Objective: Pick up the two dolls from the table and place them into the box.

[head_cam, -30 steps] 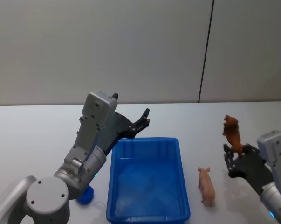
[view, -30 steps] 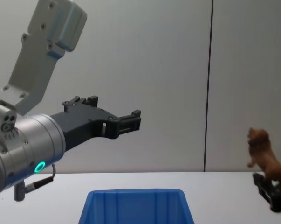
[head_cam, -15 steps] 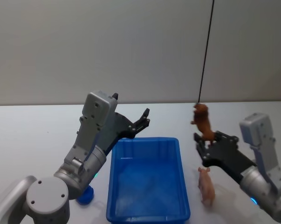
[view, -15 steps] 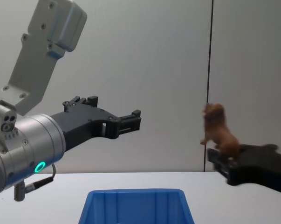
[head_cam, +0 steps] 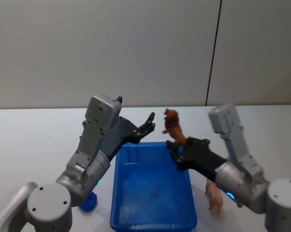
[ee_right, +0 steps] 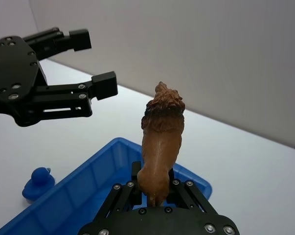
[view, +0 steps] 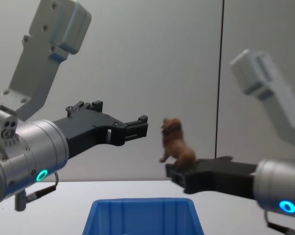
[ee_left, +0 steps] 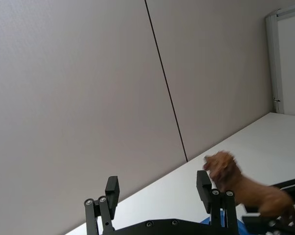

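A brown lion doll [head_cam: 173, 126] stands upright in my right gripper [head_cam: 178, 149], which is shut on its hind end, above the far right part of the blue box [head_cam: 117, 193]. The right wrist view shows the lion doll [ee_right: 161, 142] over the box's far rim [ee_right: 88, 171]. A pink pig doll [head_cam: 214, 195] lies on the table [head_cam: 29, 140] just right of the box. My left gripper [head_cam: 150, 123] hangs open and empty in the air above the box's far left corner, apart from the lion.
A small blue duck [head_cam: 89, 203] sits on the table at the box's left side, under my left arm. The box's inside looks bare. A grey wall with a dark vertical seam stands behind the table.
My right gripper has carried the lion doll leftward from beyond the pig to above the box's far right part. The left arm and the pig have not moved.
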`<state>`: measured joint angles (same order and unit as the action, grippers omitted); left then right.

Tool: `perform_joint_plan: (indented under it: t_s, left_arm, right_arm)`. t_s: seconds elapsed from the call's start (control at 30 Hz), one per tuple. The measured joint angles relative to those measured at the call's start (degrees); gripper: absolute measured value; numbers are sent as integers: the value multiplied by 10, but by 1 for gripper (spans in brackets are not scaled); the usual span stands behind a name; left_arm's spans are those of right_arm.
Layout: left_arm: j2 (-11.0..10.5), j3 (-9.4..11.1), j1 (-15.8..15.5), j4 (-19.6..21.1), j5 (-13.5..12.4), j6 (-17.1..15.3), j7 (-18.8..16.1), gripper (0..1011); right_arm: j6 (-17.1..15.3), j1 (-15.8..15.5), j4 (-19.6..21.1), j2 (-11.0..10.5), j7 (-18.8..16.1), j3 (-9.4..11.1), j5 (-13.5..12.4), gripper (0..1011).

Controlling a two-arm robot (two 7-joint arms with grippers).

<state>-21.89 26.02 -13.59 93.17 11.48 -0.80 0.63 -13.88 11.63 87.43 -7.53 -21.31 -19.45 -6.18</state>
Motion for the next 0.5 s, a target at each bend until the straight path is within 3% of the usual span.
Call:
perform_joint_plan:
  t_s: [0.17, 0.5]
  left_arm:
    - [0, 0, 0, 0, 0, 0, 0, 1001]
    - [0, 0, 0, 0, 0, 0, 0, 1001]
  right_arm:
    - [-40, 26, -27, 23, 1, -12, 13, 242]
    - [-89, 62, -73, 54, 9, -27, 31, 548]
